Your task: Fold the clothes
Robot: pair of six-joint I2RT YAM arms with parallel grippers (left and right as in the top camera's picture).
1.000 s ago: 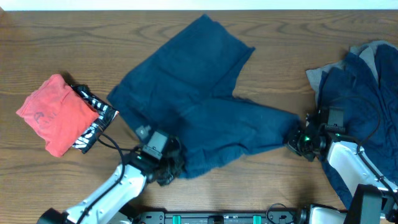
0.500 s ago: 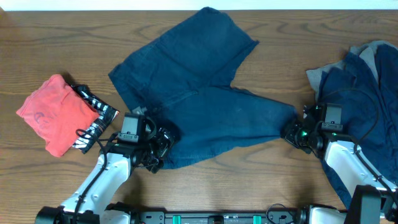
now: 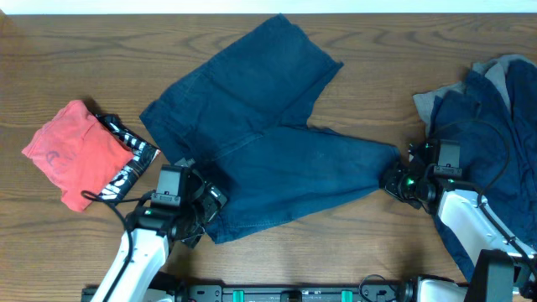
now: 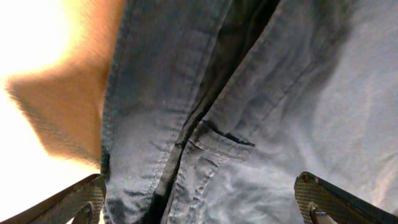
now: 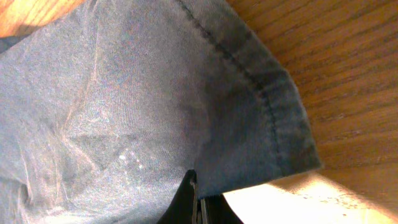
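The clothes in hand are a plain navy trouser-like garment [image 3: 268, 143] spread flat across the middle of the table. My left gripper [image 3: 204, 211] stands open at its lower left corner. In the left wrist view the wide-apart fingers [image 4: 328, 198] straddle the seamed cloth [image 4: 280, 93] without pinching it. My right gripper [image 3: 393, 179] is shut on the end of the garment's right leg. The right wrist view shows the stitched hem [image 5: 273, 112] caught at my closed right gripper [image 5: 194, 196].
A red cloth [image 3: 71, 151] lies at the left with a black-and-white patterned piece [image 3: 126, 166] beside it, close to my left arm. A heap of navy and grey clothes [image 3: 495, 126] sits at the right edge, behind my right arm. Bare wood [image 3: 394, 59] shows at the back.
My left gripper has opened and let go of the garment's corner, drawing back to the left. The cloth has settled flatter. The right gripper has stayed shut on the leg end.
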